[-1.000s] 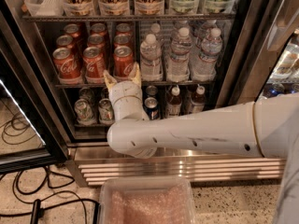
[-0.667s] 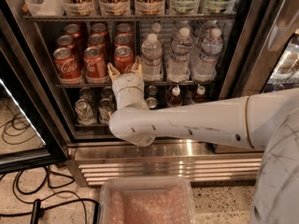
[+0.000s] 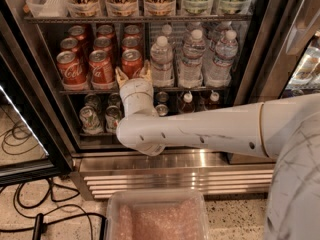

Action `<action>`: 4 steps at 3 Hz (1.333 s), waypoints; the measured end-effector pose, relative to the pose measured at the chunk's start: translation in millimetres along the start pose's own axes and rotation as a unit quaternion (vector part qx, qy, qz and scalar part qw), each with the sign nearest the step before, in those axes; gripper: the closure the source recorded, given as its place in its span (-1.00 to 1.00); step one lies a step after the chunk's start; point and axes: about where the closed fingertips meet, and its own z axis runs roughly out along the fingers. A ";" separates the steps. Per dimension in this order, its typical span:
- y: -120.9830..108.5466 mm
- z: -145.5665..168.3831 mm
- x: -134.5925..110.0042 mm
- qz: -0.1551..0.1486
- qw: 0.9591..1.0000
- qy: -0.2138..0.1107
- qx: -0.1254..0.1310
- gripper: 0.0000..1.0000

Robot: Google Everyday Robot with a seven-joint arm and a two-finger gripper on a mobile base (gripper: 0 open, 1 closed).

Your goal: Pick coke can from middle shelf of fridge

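Since a second ago the arm (image 3: 200, 129) has shifted slightly in the fridge (image 3: 252, 59), keeping the gripper (image 3: 133, 71) at the middle shelf (image 3: 80, 90). Its fingers (image 3: 121, 76) stand spread either side of the front-right coke can (image 3: 132, 61) and grip nothing yet. The risk, as I judge it, is that closing off-centre could knock the can into the neighbouring can (image 3: 101, 68) or the water bottle (image 3: 161, 61) just beside it. The low front rail could also catch its base on withdrawal. The wire rack gives thin footing. Outside, cables (image 3: 25, 219) trail over speckled floor near a clear bin (image 3: 155, 194).
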 end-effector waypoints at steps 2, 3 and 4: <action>0.9 2.7 1.4 0.002 1.000 0.002 -0.004 0.67; 0.9 2.7 1.2 0.002 1.000 0.002 -0.004 1.00; 1.2 2.2 -0.2 0.003 1.000 0.001 -0.005 1.00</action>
